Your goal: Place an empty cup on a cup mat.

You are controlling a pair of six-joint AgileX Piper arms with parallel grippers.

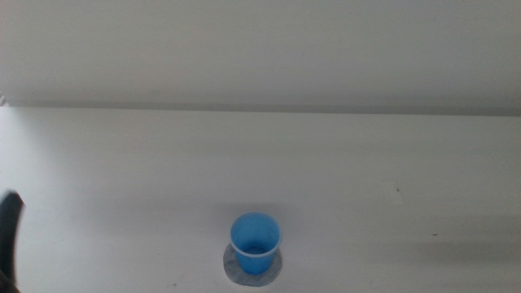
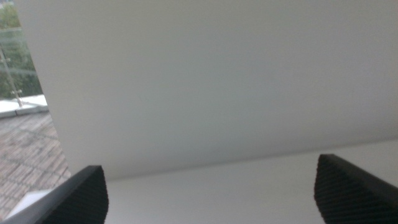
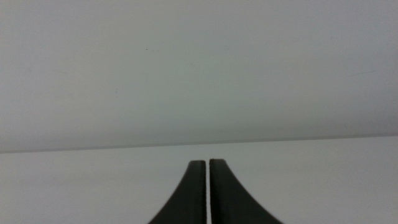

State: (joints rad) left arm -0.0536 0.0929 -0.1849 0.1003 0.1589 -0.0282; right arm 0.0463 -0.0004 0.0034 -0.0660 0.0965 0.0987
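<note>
One cup, blue, upright on one cup mat, grey disc, near front edge of white bench. Left gripper spread wide, holding nothing, well apart from cup at bench's left side. Right gripper pressed closed, holding nothing.

Standing upright on the cup mat — the cup, sitting near the desk's front edge, left gripper far left.
</note>
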